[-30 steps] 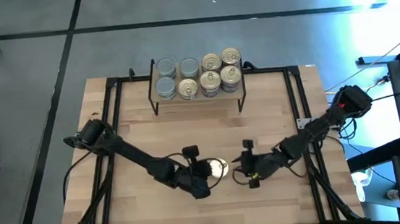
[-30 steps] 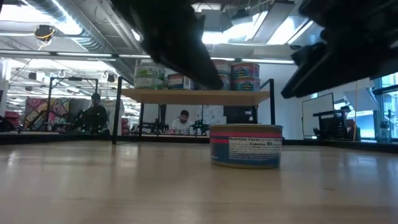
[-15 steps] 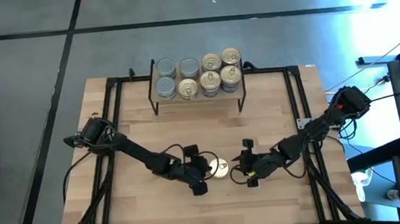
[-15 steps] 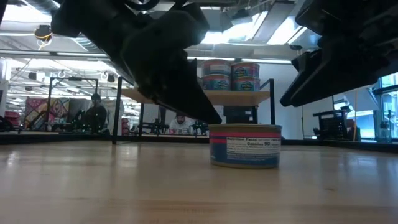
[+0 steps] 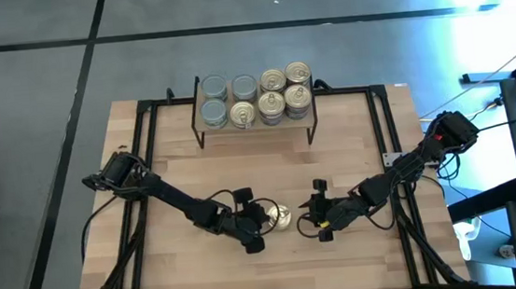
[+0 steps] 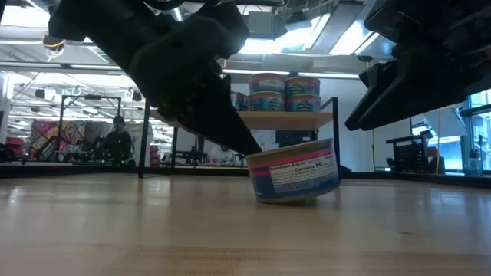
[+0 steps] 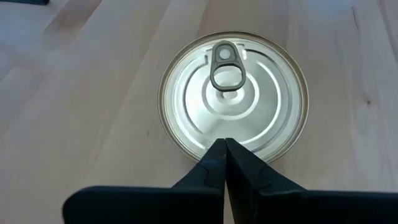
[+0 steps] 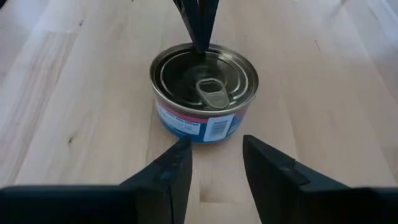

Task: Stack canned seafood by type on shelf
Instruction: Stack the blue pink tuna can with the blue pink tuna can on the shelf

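Observation:
One tin of canned seafood [image 5: 283, 218], with a pull-ring lid and a pink and blue label, stands tilted on the table between my two grippers. My left gripper [image 5: 265, 222] is shut with its tips on the tin's lid [image 7: 233, 93]. My right gripper [image 8: 214, 163] is open just to the tin's right, with nothing between its fingers. At the table's far edge the shelf [image 5: 256, 126] bears several more tins, silver-grey lids at its left and gold lids at its right, some stacked in twos [image 6: 284, 92]. My left gripper presses its shut fingertips [image 7: 224, 149] down on the lid just inside the rim [image 7: 211, 138], on the side toward the table's left. The fingers slant down from the left. The tin [image 6: 295, 175] is tilted: its left bottom edge rests on the table and its right side is raised.
A black metal frame [image 5: 148, 173] runs along the table's left, right and far sides. Bare wood lies between the tin and the shelf. People and workshop gear show in the room beyond the table [image 6: 115, 142].
My left gripper has come down onto the tin from the left, and its shut tips now rest on the lid's left side. The tin, which stood flat, has tipped, its right side lifting off the table.

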Action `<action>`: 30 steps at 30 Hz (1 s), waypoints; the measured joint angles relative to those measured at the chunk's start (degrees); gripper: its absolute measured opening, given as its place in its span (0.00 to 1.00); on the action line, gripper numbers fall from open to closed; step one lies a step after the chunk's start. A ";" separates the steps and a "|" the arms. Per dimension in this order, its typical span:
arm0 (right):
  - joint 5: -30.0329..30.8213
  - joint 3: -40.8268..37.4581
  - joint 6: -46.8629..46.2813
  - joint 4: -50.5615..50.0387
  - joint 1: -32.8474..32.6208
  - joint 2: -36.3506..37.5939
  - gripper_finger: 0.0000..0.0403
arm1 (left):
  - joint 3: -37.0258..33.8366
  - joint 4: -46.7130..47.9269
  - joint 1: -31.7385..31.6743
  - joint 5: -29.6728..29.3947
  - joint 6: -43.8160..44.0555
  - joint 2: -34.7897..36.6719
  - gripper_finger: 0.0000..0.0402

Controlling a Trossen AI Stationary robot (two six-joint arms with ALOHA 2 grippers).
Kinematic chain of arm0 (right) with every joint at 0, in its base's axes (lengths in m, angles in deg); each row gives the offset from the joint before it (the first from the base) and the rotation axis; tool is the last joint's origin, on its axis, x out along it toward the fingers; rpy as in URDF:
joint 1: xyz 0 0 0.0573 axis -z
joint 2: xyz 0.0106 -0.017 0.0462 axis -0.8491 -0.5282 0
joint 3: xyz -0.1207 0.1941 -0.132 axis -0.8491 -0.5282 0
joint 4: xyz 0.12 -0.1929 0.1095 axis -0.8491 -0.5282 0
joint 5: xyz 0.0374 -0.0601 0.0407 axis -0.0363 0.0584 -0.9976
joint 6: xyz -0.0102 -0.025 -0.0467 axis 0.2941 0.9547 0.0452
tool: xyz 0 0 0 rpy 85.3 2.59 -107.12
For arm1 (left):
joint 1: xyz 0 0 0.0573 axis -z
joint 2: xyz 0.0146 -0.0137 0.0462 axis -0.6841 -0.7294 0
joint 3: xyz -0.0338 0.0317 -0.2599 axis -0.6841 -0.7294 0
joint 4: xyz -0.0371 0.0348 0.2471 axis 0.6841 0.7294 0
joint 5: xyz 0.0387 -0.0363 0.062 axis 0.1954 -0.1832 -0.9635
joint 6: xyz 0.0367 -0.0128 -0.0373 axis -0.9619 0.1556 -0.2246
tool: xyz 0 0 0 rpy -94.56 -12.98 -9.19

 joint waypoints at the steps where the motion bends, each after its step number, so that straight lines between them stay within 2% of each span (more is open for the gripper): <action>1: -0.23 0.00 0.00 0.06 0.00 0.00 0.36 | 0.00 -0.02 0.04 -0.02 -0.10 0.00 0.01; 5: -0.37 0.02 0.11 0.29 0.00 0.02 0.45 | 0.00 -0.08 0.18 -0.47 -0.42 -0.07 0.01; 9: -0.33 0.02 2.55 0.29 -0.02 0.02 0.60 | 0.00 0.04 0.20 -0.50 -0.43 -0.09 0.01; 13: -0.28 0.07 7.85 0.80 -0.02 -0.82 0.78 | 0.00 0.11 0.20 -0.59 -0.43 -0.13 0.01; 17: -0.38 0.07 15.29 2.47 -0.02 -4.06 0.90 | -0.02 0.17 0.20 -0.63 -0.39 -0.15 0.02; 21: -0.23 0.07 25.24 7.10 -0.08 -7.12 0.94 | -0.04 0.17 0.20 -0.68 -0.35 -0.17 0.01; 23: 1.68 0.07 30.28 9.24 -0.09 -7.97 0.94 | -0.04 0.13 0.20 -0.70 -0.33 -0.17 0.01; 26: 4.39 0.11 35.80 11.61 -0.07 -8.22 0.94 | -0.07 0.12 0.20 -0.70 -0.24 -0.20 0.01; 30: 4.70 0.12 42.26 13.10 -0.02 -8.22 0.94 | -0.07 0.13 0.20 -0.72 -0.22 -0.22 0.01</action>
